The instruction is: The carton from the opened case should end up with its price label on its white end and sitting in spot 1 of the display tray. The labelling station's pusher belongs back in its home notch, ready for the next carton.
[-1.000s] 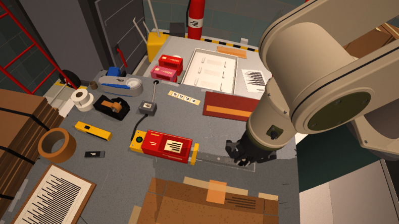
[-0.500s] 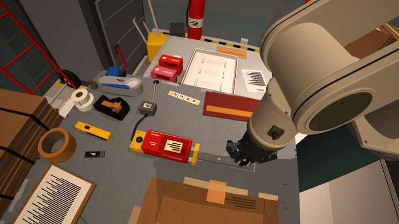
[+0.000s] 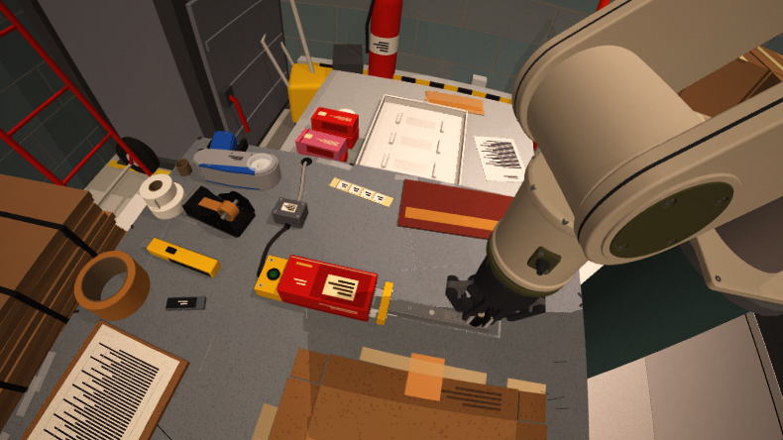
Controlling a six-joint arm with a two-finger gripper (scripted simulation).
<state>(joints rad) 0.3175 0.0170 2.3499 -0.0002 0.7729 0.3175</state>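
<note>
The gripper's fingertips [image 3: 482, 316] are partly hidden under the arm's wrist, low over the right end of the labelling station's grey rail [image 3: 438, 316]. A red carton [image 3: 327, 286] lies in the station, a cream label on its top face. It sits between the yellow end block with a green button [image 3: 270, 275] and the yellow pusher [image 3: 385, 302], which stands against the carton's right end. The white display tray [image 3: 414, 139] lies at the far side of the table, with nothing in its spots. The opened cardboard case [image 3: 405, 397] sits at the near edge. The gripper is closed on something at the rail that I cannot make out.
The table's right edge runs just beside the gripper. A dark red lid [image 3: 452, 208] lies between station and tray. Red and pink cartons [image 3: 327, 134] stand left of the tray. Tape rolls, a dispenser [image 3: 235, 166], a yellow knife [image 3: 183, 257] and a clipboard [image 3: 107, 383] fill the left.
</note>
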